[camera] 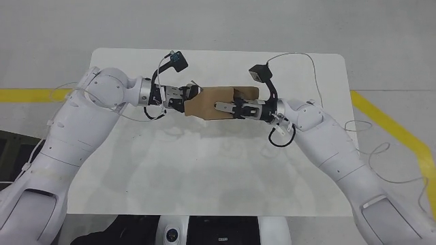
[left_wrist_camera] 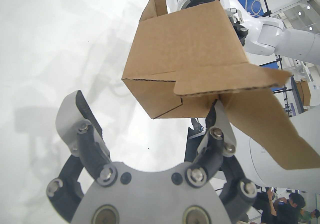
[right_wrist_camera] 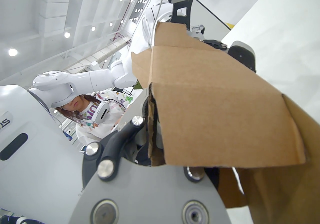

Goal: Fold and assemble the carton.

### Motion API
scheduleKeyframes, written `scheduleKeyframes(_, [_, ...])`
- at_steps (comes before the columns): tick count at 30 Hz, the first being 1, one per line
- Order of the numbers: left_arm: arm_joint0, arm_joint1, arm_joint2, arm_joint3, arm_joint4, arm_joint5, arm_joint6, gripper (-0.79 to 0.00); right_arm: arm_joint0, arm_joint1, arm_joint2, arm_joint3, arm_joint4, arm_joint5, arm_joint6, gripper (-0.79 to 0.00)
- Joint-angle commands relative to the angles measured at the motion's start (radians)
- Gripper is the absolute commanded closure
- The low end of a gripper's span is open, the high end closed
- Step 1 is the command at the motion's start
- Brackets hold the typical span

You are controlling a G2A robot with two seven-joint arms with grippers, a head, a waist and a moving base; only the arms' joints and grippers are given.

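Top view | carton (camera: 211, 102) squared up, end flaps unfolded | left gripper (left_wrist_camera: 147, 100) apart | right gripper (camera: 228, 107) clamped on carton

The carton (left_wrist_camera: 185, 55) is matt brown corrugated cardboard with raw fluted edges. The table (camera: 204, 177) is smooth, white, faintly glossy. On the left gripper (left_wrist_camera: 147, 100) — dull grey metal plate, shiny screws, ribbed black pads (left_wrist_camera: 87, 112).
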Motion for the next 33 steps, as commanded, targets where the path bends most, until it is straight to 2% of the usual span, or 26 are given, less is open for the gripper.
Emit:
scheduleKeyframes(1, [0.000, 0.000, -0.001, -0.001, 0.000, 0.001, 0.000, -0.785, 0.000, -0.002, 0.002, 0.001, -0.001, 0.000, 0.000, 0.000])
scheduleKeyframes(13, [0.004, 0.003, -0.011, 0.001, 0.006, 0.002, 0.004, -0.785, -0.011, -0.004, 0.027, 0.011, -0.009, 0.000, 0.000, 0.000])
scheduleKeyframes(20, [-0.020, 0.002, -0.032, 0.043, 0.032, 0.014, 0.055, -0.785, -0.050, 0.002, 0.055, 0.026, 0.022, -0.005, -0.005, 0.000])
scheduleKeyframes(27, [-0.059, -0.005, -0.038, 0.112, 0.051, 0.025, 0.104, -0.785, -0.097, 0.029, 0.079, -0.013, 0.029, 0.078, 0.078, 0.000])
scheduleKeyframes(33, [-0.075, -0.018, -0.013, 0.143, 0.082, 0.033, 0.134, -0.785, -0.126, 0.045, 0.084, -0.069, 0.038, 0.119, 0.120, 0.000])
